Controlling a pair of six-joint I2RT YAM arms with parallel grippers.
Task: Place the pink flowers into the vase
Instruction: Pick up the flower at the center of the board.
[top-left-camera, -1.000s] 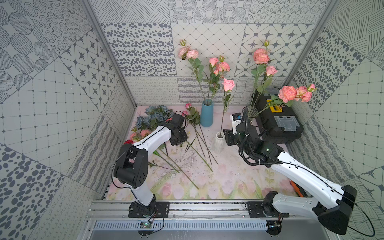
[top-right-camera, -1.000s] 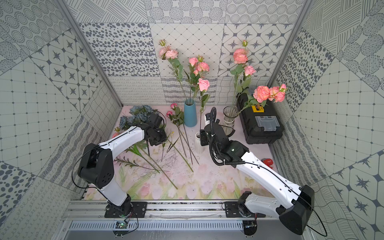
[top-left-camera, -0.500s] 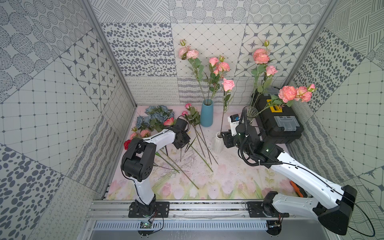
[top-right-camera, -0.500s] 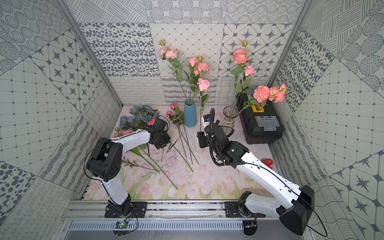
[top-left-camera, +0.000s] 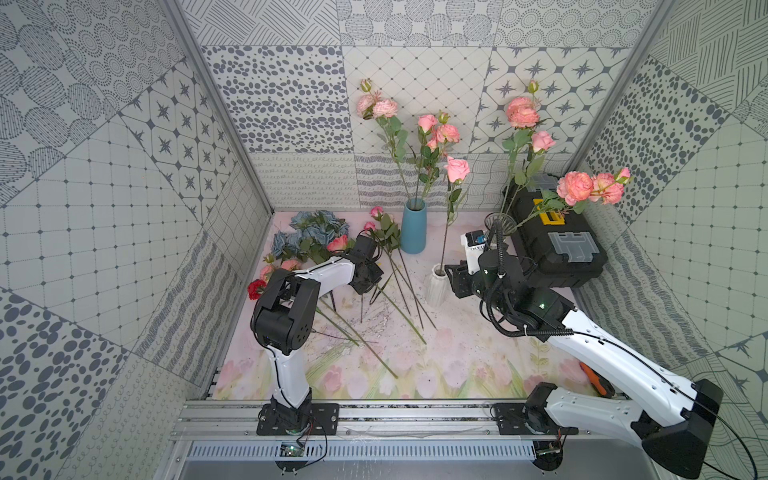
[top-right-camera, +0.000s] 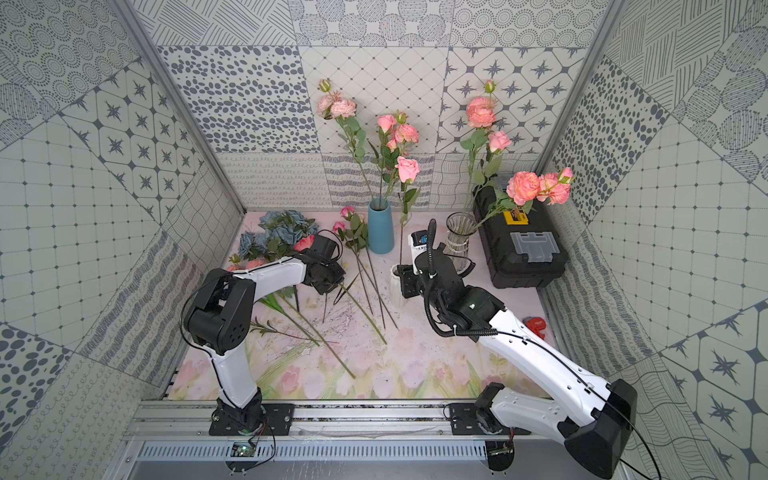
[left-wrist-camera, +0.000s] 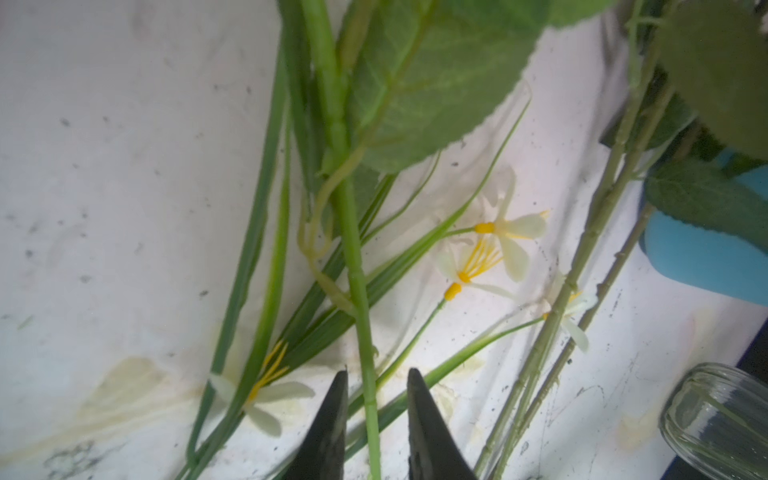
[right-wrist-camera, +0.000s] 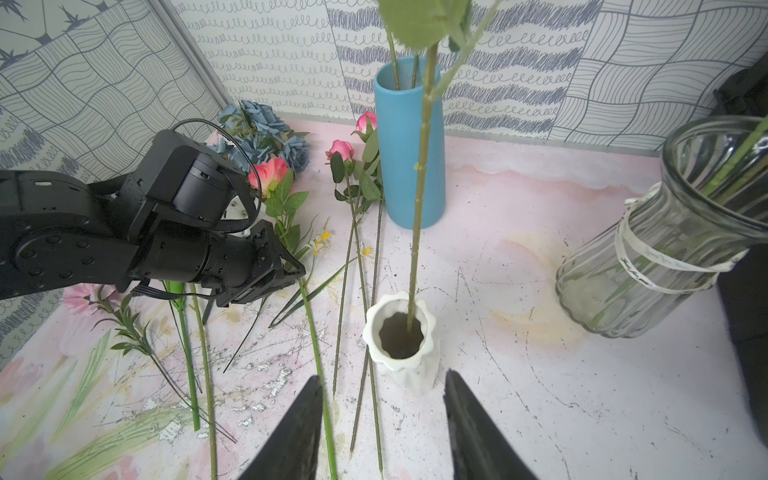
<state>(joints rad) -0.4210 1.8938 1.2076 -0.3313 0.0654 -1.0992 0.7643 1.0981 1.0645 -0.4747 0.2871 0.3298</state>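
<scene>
One pink flower (top-left-camera: 337, 243) (right-wrist-camera: 269, 174) lies on the mat, and its green stem (left-wrist-camera: 353, 257) runs between the jaws of my left gripper (left-wrist-camera: 376, 376) (right-wrist-camera: 297, 270). The jaws straddle the stem with a narrow gap on each side. More pink flowers stand in a blue vase (top-left-camera: 413, 226) (right-wrist-camera: 409, 153), a glass vase (top-right-camera: 459, 237) (right-wrist-camera: 665, 249) and a small white vase (top-left-camera: 435, 286) (right-wrist-camera: 401, 345). My right gripper (right-wrist-camera: 383, 376) (top-left-camera: 453, 278) is open and holds nothing, right beside the white vase.
Dusty blue flowers (top-left-camera: 311, 232) and a red bloom (top-left-camera: 256, 287) lie at the back left. Loose stems (right-wrist-camera: 361, 291) cross the mat between my two arms. A black toolbox (top-left-camera: 557, 245) fills the back right corner. An orange tool (top-left-camera: 594, 376) lies near the right wall.
My left arm's elbow has swung up and forward while its gripper came down to the stems, and its jaws have narrowed. My right arm has barely moved.
</scene>
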